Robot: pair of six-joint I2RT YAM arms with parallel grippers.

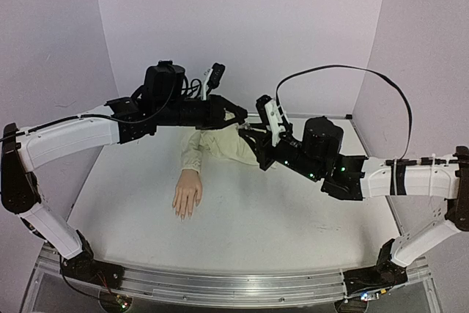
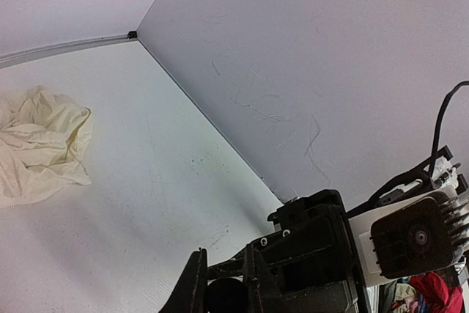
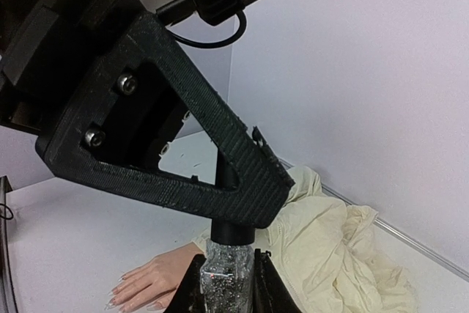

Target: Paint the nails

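Note:
The mannequin hand [image 1: 187, 193] lies palm down on the table with its cream sleeve [image 1: 220, 144] bunched behind it. Its nails [image 1: 183, 215] point toward the near edge, and they also show in the right wrist view [image 3: 119, 295]. My right gripper [image 3: 227, 289] is shut on a glittery polish bottle [image 3: 227, 273] and holds it in the air above the sleeve. My left gripper [image 2: 225, 284] is shut on the bottle's black cap [image 3: 234, 230], which also shows in the left wrist view [image 2: 223, 295]. The two grippers meet over the sleeve [image 1: 248, 128], right of the hand.
White walls stand at the back and on both sides. The back wall's base [image 2: 220, 137] runs close behind the grippers. A black cable [image 1: 344, 71] loops above the right arm. The sleeve shows at the left of the left wrist view [image 2: 40, 144].

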